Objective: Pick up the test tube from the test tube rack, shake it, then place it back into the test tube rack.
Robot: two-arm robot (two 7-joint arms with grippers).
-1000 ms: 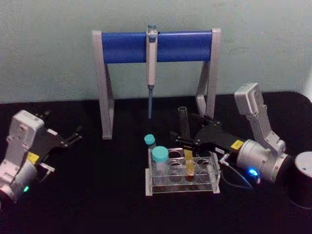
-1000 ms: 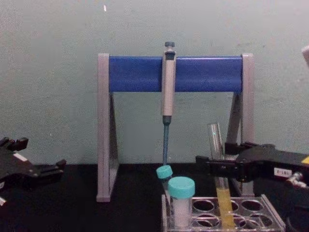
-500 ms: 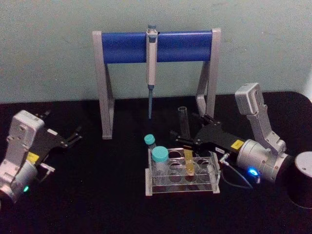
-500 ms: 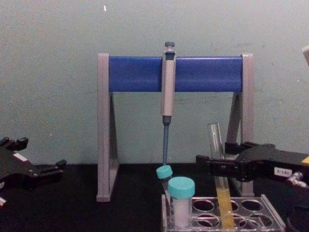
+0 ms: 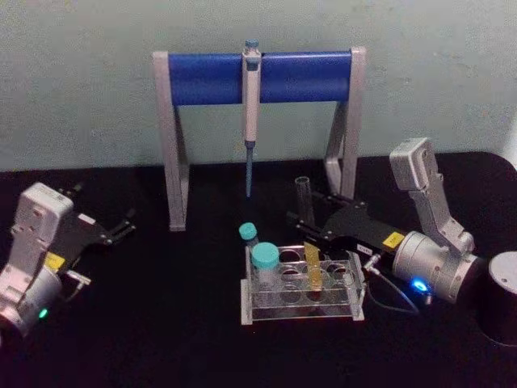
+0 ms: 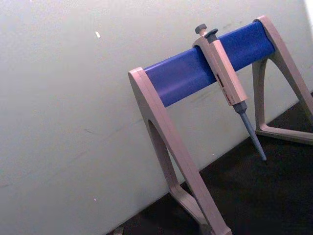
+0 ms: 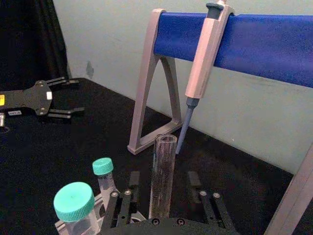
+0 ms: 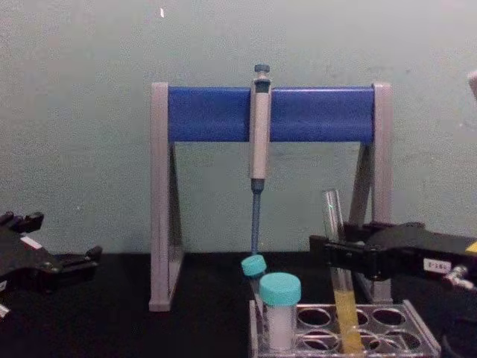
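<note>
Position: test tube [image 7: 164,171] seated in test tube rack [image 5: 303,314], right of a teal-capped vial [image 5: 265,259].
Tube leaned slightly, yellow-orange liquid low. The right tool [image 5: 304,208] straddled the upper glass, fingers spread, gaps both sides. The left tool [image 5: 123,225] was parked far left over the table [image 5: 178,323], fingers apart.

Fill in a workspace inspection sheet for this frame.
Surface: black table.
Job's things: test tube, yellow liquid, stands slightly tilted in the test tube rack.
Clutter: large teal-capped vial and small teal-capped vial at rack's left end; pipette on pipette stand behind; black cylinder at right.
Grippers: right gripper open, straddling the tube; left gripper open, parked left.
Cables: grey cable loops by the right wrist.
Surroundings: pale wall.
</note>
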